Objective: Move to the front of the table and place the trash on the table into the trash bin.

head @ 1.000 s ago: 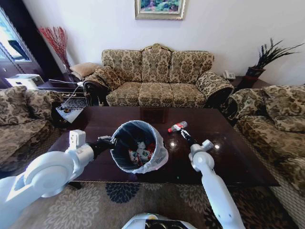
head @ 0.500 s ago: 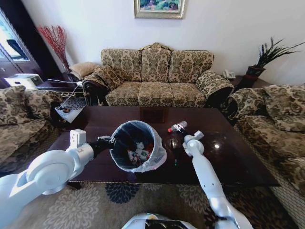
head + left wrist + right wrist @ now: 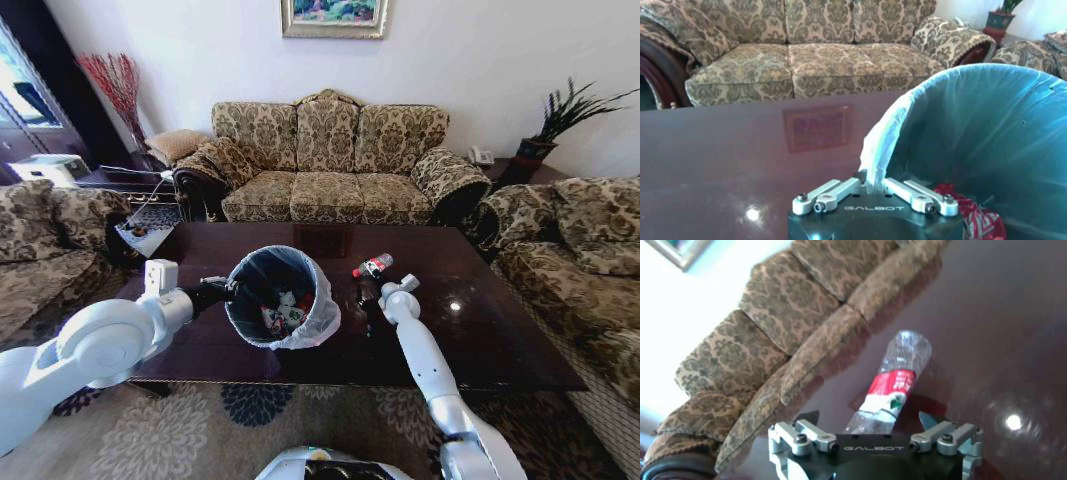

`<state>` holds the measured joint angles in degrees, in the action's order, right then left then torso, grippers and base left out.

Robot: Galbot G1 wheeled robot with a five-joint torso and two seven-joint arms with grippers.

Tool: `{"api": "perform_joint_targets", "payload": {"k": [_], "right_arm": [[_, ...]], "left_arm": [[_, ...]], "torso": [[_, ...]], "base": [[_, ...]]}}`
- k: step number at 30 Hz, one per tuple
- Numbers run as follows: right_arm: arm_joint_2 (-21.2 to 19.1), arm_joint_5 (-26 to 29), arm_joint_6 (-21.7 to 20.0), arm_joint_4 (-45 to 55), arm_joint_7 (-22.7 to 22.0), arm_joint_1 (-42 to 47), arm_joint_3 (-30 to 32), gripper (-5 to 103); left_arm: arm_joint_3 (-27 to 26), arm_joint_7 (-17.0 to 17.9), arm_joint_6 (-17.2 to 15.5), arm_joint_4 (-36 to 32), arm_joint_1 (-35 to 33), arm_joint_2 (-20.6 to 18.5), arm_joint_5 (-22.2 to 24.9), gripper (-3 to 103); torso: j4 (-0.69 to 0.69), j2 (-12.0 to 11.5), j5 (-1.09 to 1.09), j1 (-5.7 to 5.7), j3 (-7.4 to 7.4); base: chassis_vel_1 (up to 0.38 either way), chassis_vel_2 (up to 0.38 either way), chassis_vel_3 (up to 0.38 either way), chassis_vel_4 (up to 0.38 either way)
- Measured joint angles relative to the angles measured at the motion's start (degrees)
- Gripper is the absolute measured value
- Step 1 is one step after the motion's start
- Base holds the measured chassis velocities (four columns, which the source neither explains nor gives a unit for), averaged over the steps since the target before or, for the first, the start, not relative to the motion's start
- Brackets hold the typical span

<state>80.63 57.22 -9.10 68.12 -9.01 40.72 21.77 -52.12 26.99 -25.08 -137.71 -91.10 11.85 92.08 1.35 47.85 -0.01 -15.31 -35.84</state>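
Note:
On the dark glossy table (image 3: 500,330) lies a clear bottle with a red label (image 3: 372,266). My right gripper (image 3: 368,298) hovers just in front of it. In the right wrist view that gripper (image 3: 867,417) is open, its fingertips (image 3: 807,416) on either side of the near end of the bottle (image 3: 897,375). The trash bin (image 3: 280,297), lined with a whitish bag, stands on the table to the bottle's left with trash (image 3: 285,312) inside. My left gripper (image 3: 215,290) is shut on the bag-covered rim (image 3: 870,165); a red wrapper (image 3: 967,210) shows inside the bin.
A patterned sofa (image 3: 330,165) stands behind the table, and armchairs flank it on the left (image 3: 50,240) and right (image 3: 580,250). A side table with small items (image 3: 145,225) sits at the far left corner. The tabletop right of the bottle is bare.
My right arm has reached farther over the table and turned its wrist, bringing the gripper up to the bottle. The bin, held by my left gripper, has shifted slightly left.

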Motion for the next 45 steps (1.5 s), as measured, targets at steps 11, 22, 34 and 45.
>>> {"api": "perform_joint_targets", "payload": {"k": [11,22,34,45], "right_arm": [[-0.09,-0.57,-0.19,1.84,1.65,2.28,0.27,100],[0.06,-0.73,-0.82,0.94,1.14,1.69,0.28,100],[-0.18,2.32,-1.41,-4.09,2.27,-1.51,-0.18,90],[0.28,3.05,-1.92,-7.51,2.8,-3.74,-0.8,52]], "left_arm": [[-0.01,-0.02,0.14,-0.76,-0.2,0.72,-0.12,0],[-0.19,0.14,0.22,-1.25,-0.2,1.0,-0.2,0],[0.1,0.15,0.34,-1.59,-0.89,2.41,-0.53,0],[0.24,0.46,1.4,-0.54,-0.61,1.39,-0.47,0]], "torso": [[0.01,0.0,0.02,0.01,0.0],[-0.01,0.0,0.02,-0.03,-0.01],[0.01,0.01,0.0,0.02,0.0],[0.0,0.0,0.01,0.0,0.0]], "base": [[0.0,0.0,0.0,0.0],[-0.036,0.038,0.041,-0.039],[0.0,0.0,0.0,0.0],[0.0,0.0,0.0,0.0]]}}
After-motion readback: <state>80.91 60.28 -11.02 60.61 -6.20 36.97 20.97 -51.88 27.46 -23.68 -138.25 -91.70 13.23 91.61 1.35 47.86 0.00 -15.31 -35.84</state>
